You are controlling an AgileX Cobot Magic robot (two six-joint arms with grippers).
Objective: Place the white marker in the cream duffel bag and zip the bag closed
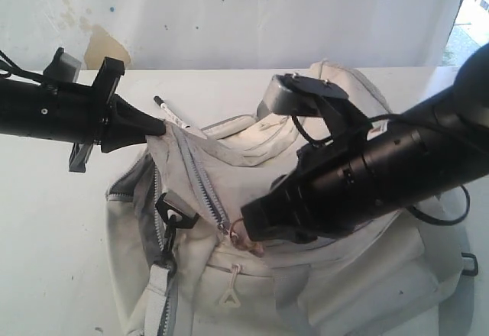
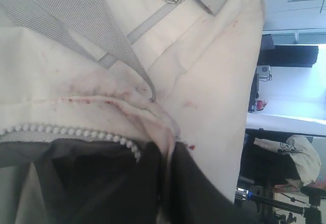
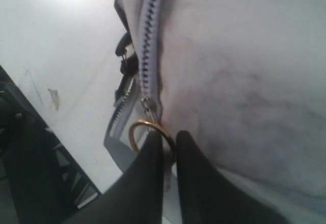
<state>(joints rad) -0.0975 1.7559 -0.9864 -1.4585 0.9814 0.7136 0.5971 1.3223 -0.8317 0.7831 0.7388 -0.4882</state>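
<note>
**Step in hand: zipper operation.** The gold ring pull [image 3: 136, 130] of the grey zipper [image 1: 205, 183] is pinched between the pressed-together fingers of the right end effector [image 1: 252, 229]. The left end effector [image 1: 157, 127] is clamped on a raised corner of the cream duffel bag [image 1: 344, 275], at the far end of the same zipper track, so that the fabric is held taut.

**Position of the task item.** The white marker [image 1: 174, 114] is seen just behind the held corner, close to the left end effector. It appears to lie outside the opening. Whether its near end is tucked under the fabric cannot be told.

**Next move.** If the marker is indeed outside, it is judged that insertion must be completed before the track is closed. For closing, the slider is to be drawn in line with the track, and the corner is to be kept under tension.

**Materials.**
- Bag: soft, wrinkled cream cloth with reddish smudges. It sags on the white bench [image 1: 53, 221].
- Zipper: small rounded teeth [image 2: 66, 131] on grey tape. Near the left end effector one row is unmeshed, and dark lining [image 2: 76, 183] is exposed beneath it.
- Fittings: flat woven grey webbing strap [image 2: 76, 15], rigid black plastic clip [image 1: 174, 208], thin round metal ring.
- Marker: slim and cylindrical, with a black cap.
</note>
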